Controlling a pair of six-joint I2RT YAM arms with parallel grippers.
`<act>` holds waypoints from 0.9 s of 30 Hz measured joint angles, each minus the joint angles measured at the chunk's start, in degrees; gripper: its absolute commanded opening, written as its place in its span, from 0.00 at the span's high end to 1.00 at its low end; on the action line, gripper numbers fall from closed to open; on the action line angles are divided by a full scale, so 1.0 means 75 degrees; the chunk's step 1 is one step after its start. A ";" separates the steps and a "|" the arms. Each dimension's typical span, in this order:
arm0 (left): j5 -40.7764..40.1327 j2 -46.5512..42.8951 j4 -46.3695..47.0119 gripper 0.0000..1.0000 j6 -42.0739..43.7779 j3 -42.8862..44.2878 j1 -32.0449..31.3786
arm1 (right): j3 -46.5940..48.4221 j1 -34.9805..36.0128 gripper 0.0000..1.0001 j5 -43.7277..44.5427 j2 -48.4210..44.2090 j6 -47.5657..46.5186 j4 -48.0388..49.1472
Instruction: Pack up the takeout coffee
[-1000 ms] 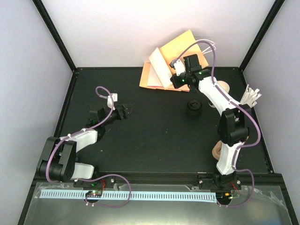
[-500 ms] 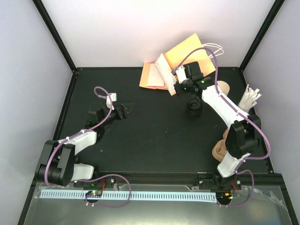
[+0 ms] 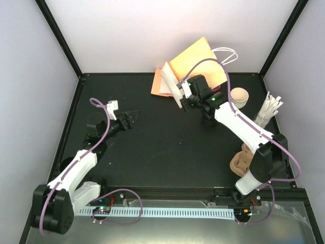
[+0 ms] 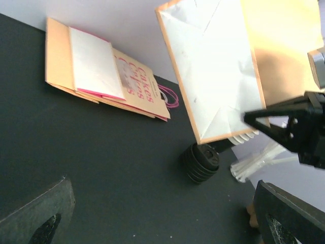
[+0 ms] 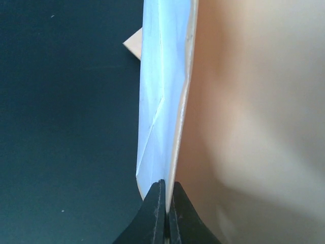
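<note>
My right gripper [image 3: 180, 95] is shut on the bottom edge of an orange paper bag [image 3: 199, 57] with white handles and holds it raised at the back of the table. In the right wrist view the fingers [image 5: 166, 189] pinch the bag's white folded base [image 5: 161, 96]. A stack of nested cups, cream inside, stands right of that arm. A black ribbed round stack with a lid on top [image 4: 201, 162] stands under the bag, mostly hidden by the arm in the top view [image 3: 207, 118]. My left gripper [image 3: 129, 118] is open and empty, far to the left [image 4: 162, 183].
Flat orange bags [image 3: 161, 84] lie at the back, also in the left wrist view [image 4: 96, 71]. White wrapped straws [image 3: 269, 105] stand at the right edge. A brown pulp carrier [image 3: 241, 162] sits by the right arm's base.
My right gripper has moved nearer with the bag, which now stands higher with its handles showing. The cream cups have come into fuller view. My left arm has swung, its gripper staying open.
</note>
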 measured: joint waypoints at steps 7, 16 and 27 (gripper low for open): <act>-0.0595 -0.1565 -0.1256 0.01 -0.0428 -0.0032 0.0239 | -0.0388 0.0909 0.99 0.0516 -0.0341 0.0038 0.0023; 0.0154 -0.2020 -0.1818 0.01 -0.0682 -0.0029 0.0356 | -0.1405 0.0944 0.99 0.0487 -0.0851 0.0262 0.0621; 0.0988 -0.2436 -0.2119 0.01 -0.1186 -0.0181 0.0254 | -0.2684 0.1609 0.99 0.0498 -0.0746 0.0440 0.1236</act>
